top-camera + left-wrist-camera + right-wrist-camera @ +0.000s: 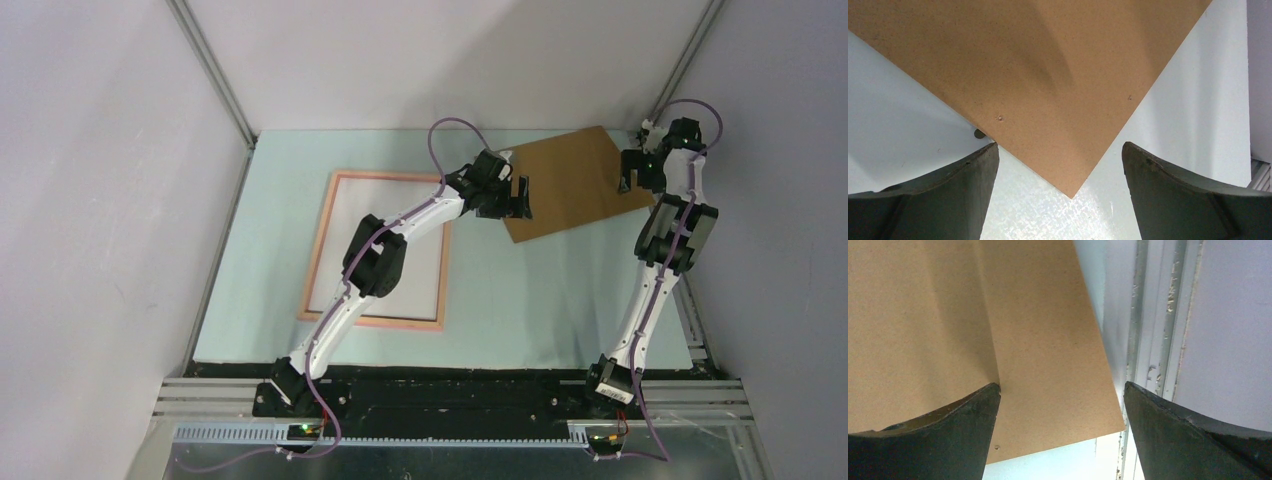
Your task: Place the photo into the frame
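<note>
You see the left gripper, fingers apart, over a corner of the brown backing board; the right gripper, likewise apart, over its right edge.

The backing board looks matt fibreboard, left gripper matt dark plastic

Desk: we log one open lane, the bare surface between the frame and the right arm, running from the near edge up to the board.

Frame: lies flat at left; the left arm stretches across it and blocks passage above.

Board: flat at far right. One corner sits between the wide-spread jaws of the left gripper; the right gripper straddles its right edge.

Right margin: metal rail and wall just beside the board, so room is tight.
</note>
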Robot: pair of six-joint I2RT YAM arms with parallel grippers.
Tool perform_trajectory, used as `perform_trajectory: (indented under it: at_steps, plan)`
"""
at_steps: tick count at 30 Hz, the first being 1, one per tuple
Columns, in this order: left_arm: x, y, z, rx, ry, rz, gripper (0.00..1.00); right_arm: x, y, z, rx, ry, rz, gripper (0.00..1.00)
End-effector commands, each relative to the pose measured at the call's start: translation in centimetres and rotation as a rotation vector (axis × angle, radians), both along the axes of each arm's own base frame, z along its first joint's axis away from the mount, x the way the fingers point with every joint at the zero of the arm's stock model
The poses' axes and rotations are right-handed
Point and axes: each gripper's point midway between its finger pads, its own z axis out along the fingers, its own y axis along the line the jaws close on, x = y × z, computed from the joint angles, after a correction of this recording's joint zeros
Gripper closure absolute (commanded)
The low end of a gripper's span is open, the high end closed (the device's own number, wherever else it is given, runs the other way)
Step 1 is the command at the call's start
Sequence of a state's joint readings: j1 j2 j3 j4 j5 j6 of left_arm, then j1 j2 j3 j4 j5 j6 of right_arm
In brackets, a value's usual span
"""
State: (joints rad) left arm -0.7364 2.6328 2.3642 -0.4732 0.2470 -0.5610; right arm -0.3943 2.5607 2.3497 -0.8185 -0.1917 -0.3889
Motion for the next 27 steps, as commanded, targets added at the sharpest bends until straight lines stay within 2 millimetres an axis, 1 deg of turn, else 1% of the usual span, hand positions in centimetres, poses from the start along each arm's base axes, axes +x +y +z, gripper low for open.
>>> perform_trajectory:
  at_steps: [1,6,14,21,27]
  plan:
    - [-0.9,-1.3,0.4,-0.019,0.007,-0.028,0.03,-0.3,1.3,0.5,-0.001,0.029,0.064,0.02]
    - [-1.2,-1.4,0.3,-0.019,0.010,-0.032,0.03,-1.3,1.5,-0.1,0.003,0.076,0.071,0.01]
    - [-1.2,-1.5,0.6,-0.025,0.008,-0.036,0.03,-2.9,0.9,-1.5,0.004,0.146,0.051,0.01]
    - [-1.4,-1.6,0.6,-0.029,0.014,-0.039,0.03,-3.6,-0.2,-1.3,0.042,0.142,-0.012,0.01]
    - [-1.7,-1.6,0.5,-0.027,0.023,-0.045,0.03,-4.6,-0.1,-1.3,0.093,0.155,-0.025,0.01]
